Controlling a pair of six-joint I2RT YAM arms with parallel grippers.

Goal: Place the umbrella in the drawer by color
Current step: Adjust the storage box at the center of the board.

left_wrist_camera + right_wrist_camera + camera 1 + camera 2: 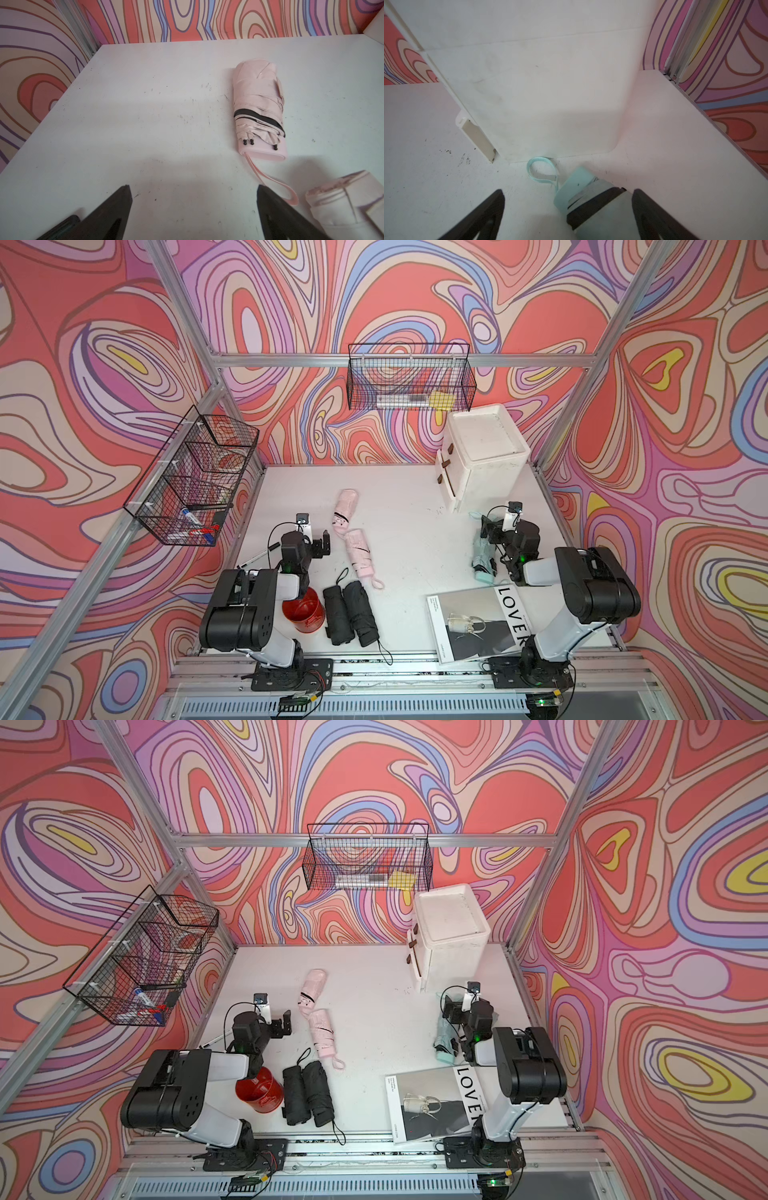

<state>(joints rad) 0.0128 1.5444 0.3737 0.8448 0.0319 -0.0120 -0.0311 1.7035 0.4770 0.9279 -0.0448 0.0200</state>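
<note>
You are only beginning: the pink umbrellas (358, 558), black umbrellas (336, 614) and mint umbrella (591, 204) are all lying on the surface (415, 531) outside the open drawer cabinet (482, 456), your left gripper (193, 187) and right gripper (568, 190) both hanging open and empty.

A white plastic drawer cabinet (484, 456) is standing at the far right of the white tabletop (415, 497). A mint-green folded umbrella (478, 562) is lying just before it. A pink folded umbrella (345, 506) is lying mid-table, with a second pink folded umbrella (360, 558) just before it, nearly end to end. Two black folded umbrellas (360, 612) are lying side by side, touching, nearer the front, with a red metal bucket (305, 614) standing just left of them. A grey paper magazine (473, 622) is lying at the front right.
</note>
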